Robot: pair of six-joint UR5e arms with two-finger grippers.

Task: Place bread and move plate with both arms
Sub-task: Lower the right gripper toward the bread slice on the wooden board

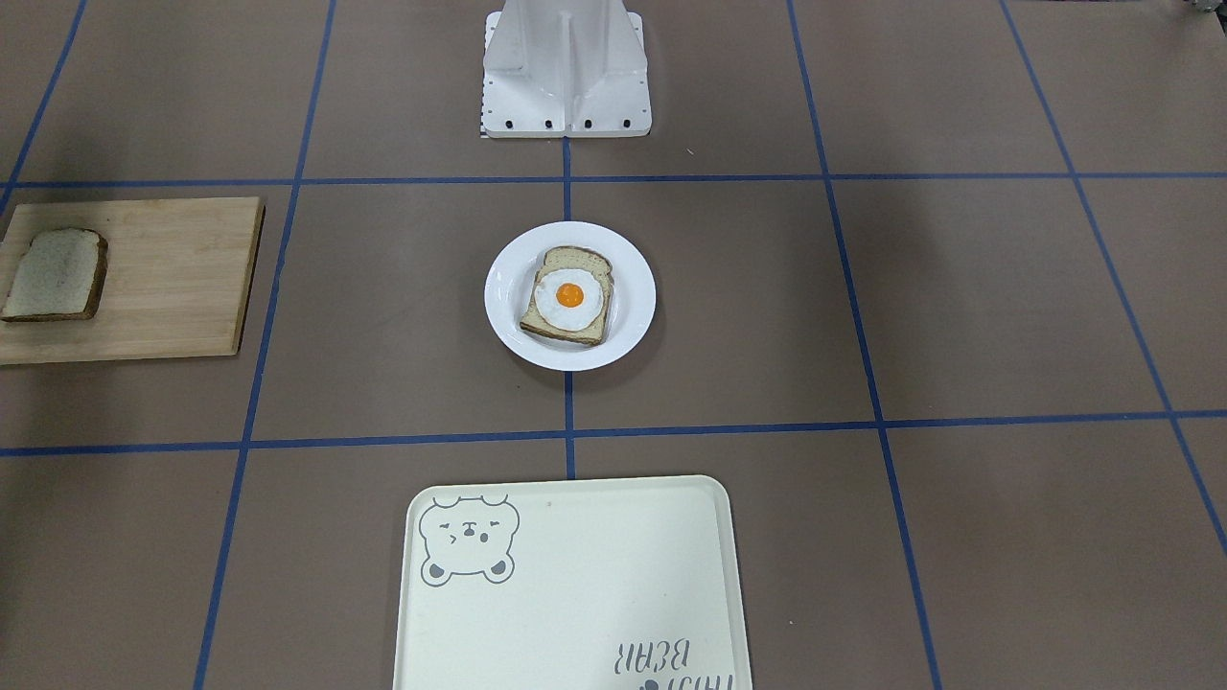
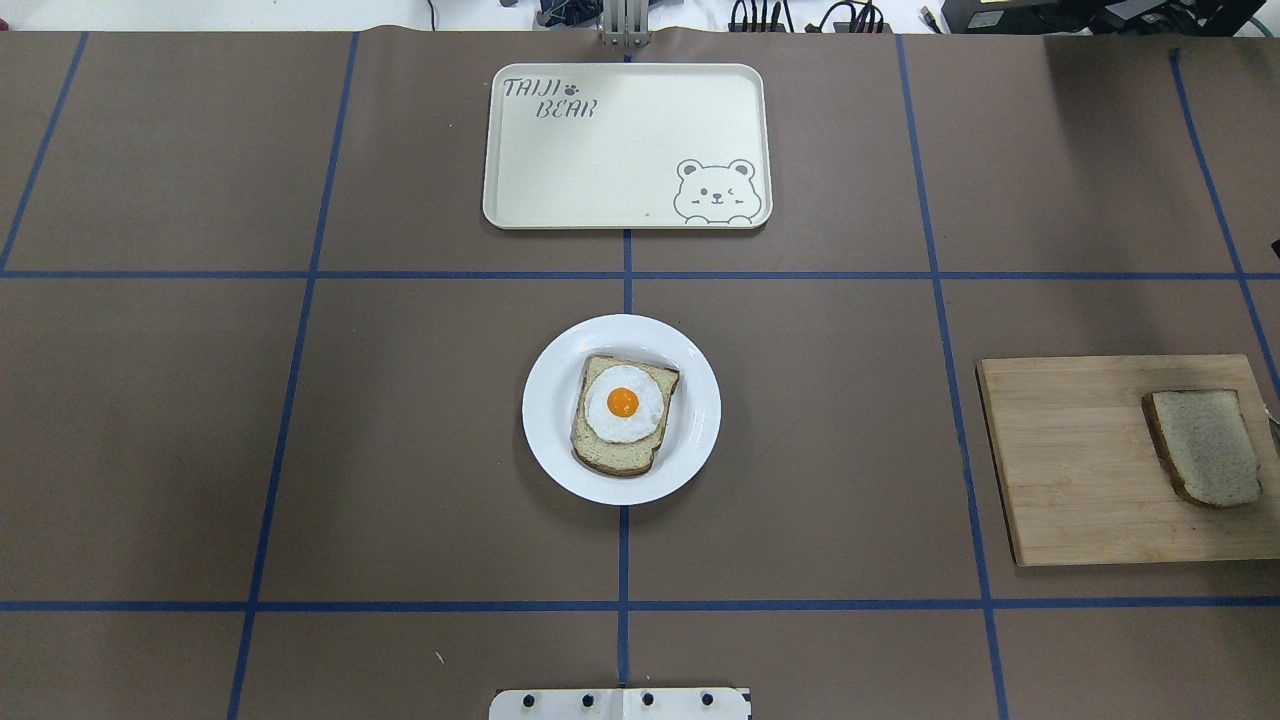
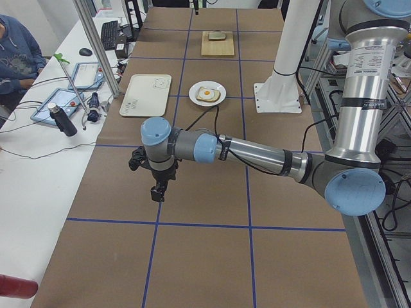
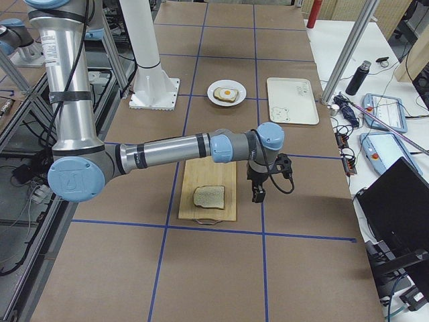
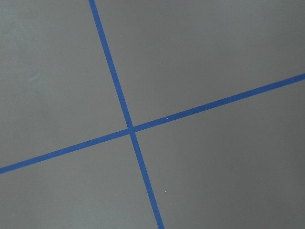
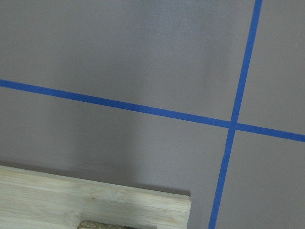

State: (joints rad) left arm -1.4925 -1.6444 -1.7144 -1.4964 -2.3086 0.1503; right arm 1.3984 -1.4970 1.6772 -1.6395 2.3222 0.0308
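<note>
The plain bread slice lies on a wooden cutting board at the table's right; it also shows in the front view and the right side view. The white plate sits at the table's centre and bears a slice with a fried egg. My right gripper hangs above the table just beside the board's edge, apart from the bread. My left gripper hangs over bare table far from the plate. Both grippers are open.
A cream bear tray lies beyond the plate, on the operators' side. The white robot base stands on my side of the plate. Bottles, tablets and cables lie on a side table. A person sits there.
</note>
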